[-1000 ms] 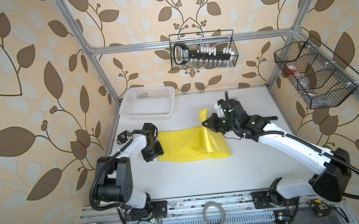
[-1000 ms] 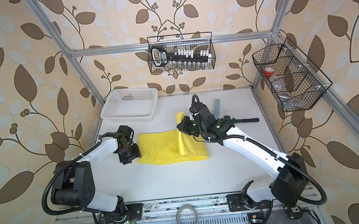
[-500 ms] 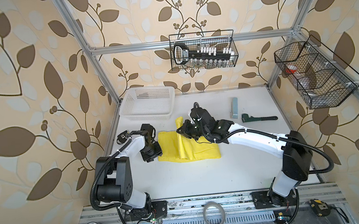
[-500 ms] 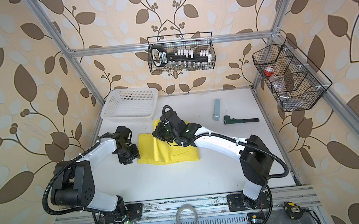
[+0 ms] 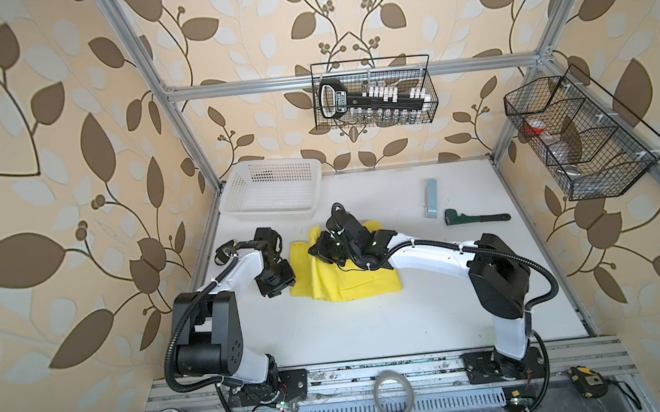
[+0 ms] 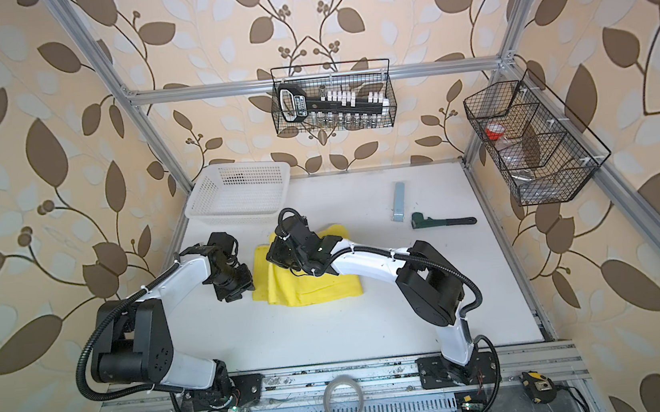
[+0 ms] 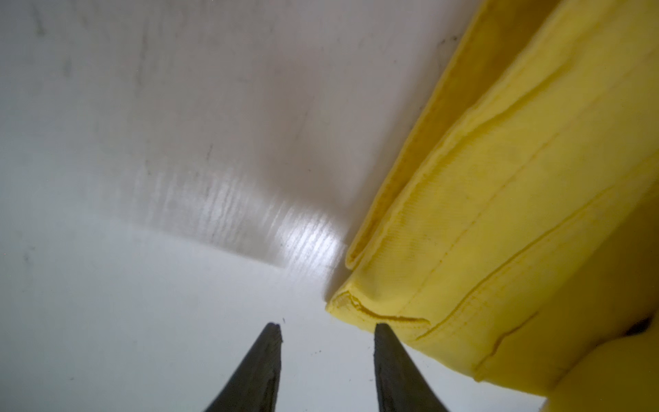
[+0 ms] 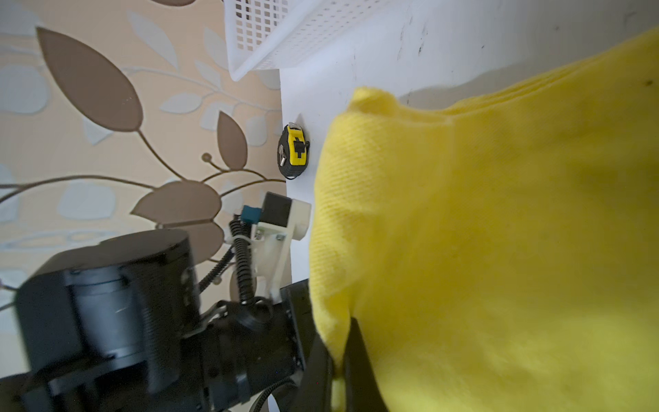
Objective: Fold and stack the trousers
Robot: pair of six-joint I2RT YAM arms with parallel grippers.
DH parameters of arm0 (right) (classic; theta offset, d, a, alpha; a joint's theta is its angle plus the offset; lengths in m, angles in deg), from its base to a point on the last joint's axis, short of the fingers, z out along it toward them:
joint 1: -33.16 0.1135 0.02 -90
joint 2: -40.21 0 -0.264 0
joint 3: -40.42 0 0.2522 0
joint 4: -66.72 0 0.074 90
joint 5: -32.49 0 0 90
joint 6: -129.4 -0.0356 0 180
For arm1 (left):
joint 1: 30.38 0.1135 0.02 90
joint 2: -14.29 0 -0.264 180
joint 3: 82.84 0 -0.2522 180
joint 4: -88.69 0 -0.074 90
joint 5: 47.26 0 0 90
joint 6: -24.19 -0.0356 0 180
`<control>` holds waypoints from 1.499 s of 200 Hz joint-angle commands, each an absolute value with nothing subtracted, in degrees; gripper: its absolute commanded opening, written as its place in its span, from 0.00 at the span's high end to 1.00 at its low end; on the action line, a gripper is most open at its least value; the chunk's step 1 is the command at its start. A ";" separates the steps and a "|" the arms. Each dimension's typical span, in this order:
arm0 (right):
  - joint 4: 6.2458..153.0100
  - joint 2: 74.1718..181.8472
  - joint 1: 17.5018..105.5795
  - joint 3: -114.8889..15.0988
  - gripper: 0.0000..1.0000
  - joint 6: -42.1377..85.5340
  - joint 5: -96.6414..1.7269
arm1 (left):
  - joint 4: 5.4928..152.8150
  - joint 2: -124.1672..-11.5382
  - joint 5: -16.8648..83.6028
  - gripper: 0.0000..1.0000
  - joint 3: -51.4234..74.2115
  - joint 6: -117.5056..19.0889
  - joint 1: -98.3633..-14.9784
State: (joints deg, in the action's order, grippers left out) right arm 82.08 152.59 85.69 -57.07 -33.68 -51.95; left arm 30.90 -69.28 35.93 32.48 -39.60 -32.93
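On the bench, both top views: yellow trousers (image 5: 349,286) lie as a folded flat stack on the white bench (image 5: 374,327), left of middle, near the front wall of the white basket (image 5: 266,215), not in it.
Right claw, top views: right claw (image 5: 315,252) reaches across the middle to the left part of the stack; a fold of cloth is bunched up at its tip.
Left claw, top views: left claw (image 5: 283,285) sits low at the stack's near left corner.
Other items, top views: grey bar (image 5: 430,200) and wrench (image 5: 476,218) lie on the back right of the bench, well apart from the trousers.
Left wrist view: dark fingers (image 7: 260,364) are spread with bare bench between them and nothing held. One tip is just beside the hemmed corner of the trousers; cannot tell if it touches.
Right wrist view: claw is pressed together on a yellow fold, with cloth pinched between the dark fingers (image 8: 358,356). The fabric fills most of the view.
Right wrist view, background: tape measure (image 8: 294,151) sits at the bench edge by the wall. A basket corner shows beyond it, and the left arm (image 8: 107,303) is close by.
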 commanded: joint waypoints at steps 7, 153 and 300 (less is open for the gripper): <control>75.32 156.41 86.11 -59.79 0.93 -34.63 -51.58 | 27.07 -64.15 40.46 0.55 29.52 -38.61 -32.43; 64.43 163.72 86.08 -63.80 0.68 -25.82 -58.13 | 21.00 -56.76 36.06 0.42 24.64 -39.86 -32.50; 79.96 121.68 68.60 -21.95 0.40 1.80 -56.60 | 34.91 -79.56 30.80 0.54 19.64 -38.67 -32.77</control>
State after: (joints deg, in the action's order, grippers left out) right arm 76.07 123.30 70.13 -27.19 -3.08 -57.74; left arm 33.24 -77.41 30.93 22.40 -38.44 -32.93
